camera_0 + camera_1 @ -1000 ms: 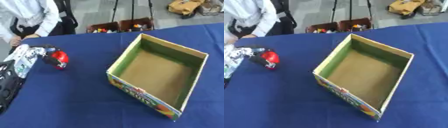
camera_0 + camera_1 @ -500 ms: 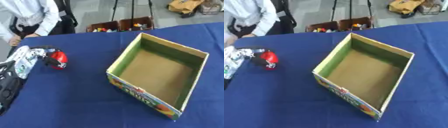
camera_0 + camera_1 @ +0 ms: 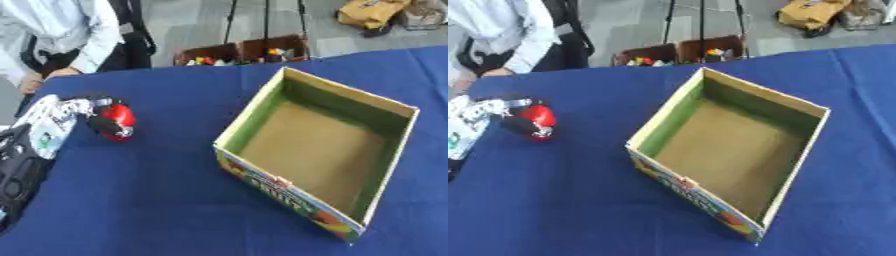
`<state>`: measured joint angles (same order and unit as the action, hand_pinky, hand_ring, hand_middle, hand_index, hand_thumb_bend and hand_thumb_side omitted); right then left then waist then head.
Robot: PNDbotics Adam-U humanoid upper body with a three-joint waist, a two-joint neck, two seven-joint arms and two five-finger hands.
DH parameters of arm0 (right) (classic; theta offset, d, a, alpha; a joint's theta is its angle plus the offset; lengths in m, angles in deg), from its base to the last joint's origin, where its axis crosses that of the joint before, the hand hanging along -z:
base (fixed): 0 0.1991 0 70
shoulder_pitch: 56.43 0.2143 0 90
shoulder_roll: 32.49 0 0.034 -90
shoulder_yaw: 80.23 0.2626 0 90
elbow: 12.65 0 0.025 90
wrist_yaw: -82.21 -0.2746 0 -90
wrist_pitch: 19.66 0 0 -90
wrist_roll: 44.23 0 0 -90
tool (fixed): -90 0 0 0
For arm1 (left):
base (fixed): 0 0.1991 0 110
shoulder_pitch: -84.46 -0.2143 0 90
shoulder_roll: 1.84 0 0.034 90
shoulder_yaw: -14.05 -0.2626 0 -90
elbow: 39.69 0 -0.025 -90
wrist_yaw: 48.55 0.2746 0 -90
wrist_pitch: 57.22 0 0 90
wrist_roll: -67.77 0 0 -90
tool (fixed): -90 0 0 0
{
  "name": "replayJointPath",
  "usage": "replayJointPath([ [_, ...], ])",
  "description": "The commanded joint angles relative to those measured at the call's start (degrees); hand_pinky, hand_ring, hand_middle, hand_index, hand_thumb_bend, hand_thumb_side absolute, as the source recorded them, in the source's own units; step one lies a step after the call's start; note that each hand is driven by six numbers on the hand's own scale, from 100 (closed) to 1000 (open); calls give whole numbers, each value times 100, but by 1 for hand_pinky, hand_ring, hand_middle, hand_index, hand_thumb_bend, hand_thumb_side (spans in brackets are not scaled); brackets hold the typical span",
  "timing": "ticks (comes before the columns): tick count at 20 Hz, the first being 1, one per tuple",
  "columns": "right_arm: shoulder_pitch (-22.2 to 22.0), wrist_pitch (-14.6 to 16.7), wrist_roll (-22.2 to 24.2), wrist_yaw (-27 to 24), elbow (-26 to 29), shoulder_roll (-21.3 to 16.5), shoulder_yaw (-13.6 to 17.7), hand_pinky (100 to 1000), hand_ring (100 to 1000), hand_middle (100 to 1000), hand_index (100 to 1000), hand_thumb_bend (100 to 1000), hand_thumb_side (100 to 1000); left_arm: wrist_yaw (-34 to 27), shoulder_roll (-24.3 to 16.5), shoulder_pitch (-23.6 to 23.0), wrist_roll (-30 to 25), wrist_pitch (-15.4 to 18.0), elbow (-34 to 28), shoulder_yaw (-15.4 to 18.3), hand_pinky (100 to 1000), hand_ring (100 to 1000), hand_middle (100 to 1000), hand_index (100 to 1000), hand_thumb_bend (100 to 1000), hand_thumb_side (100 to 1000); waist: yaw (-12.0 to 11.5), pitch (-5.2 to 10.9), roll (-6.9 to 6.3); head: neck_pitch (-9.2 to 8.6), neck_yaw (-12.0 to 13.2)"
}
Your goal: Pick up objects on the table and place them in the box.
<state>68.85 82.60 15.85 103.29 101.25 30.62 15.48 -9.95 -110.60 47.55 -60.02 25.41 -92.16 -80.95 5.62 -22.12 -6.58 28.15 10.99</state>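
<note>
Two brown bins [image 3: 243, 51] beyond the blue table [image 3: 166, 200].

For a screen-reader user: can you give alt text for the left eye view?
The robot's left hand grips a red object on a blue table, left of an empty open cardboard box.

Left hand [image 3: 87, 112] at left edge, fingers curled around something red.

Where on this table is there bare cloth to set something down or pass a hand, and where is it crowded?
Bare blue tablecloth lies between the red object and the box, and in front of both. The box's inside is empty too. It is crowded only at the left edge, where the left hand is at the red object.
</note>
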Motion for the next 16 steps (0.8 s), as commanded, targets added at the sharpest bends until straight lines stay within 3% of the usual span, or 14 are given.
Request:
replayJointPath([
  [1, 72, 0, -31, -62, 69, -103, 85, 717, 779, 766, 822, 100, 1000, -64, -111, 37, 115, -19, -17, 28, 492, 598, 965, 972, 100, 431, 3, 102, 29, -29, -10],
  [5, 70, 12, -24, -78, 69, -97, 76, 716, 778, 763, 822, 100, 1000, 57, -123, 33, 197, -56, -24, 5, 521, 627, 917, 946, 100, 438, 3, 115, 20, -30, 1],
  [16, 34, -19, -37, -110, 69, -80, 96, 719, 779, 763, 819, 100, 1000, 110, -142, 47, 575, -106, -87, 44, 448, 526, 851, 871, 100, 428, -19, 171, 7, 8, -26],
])
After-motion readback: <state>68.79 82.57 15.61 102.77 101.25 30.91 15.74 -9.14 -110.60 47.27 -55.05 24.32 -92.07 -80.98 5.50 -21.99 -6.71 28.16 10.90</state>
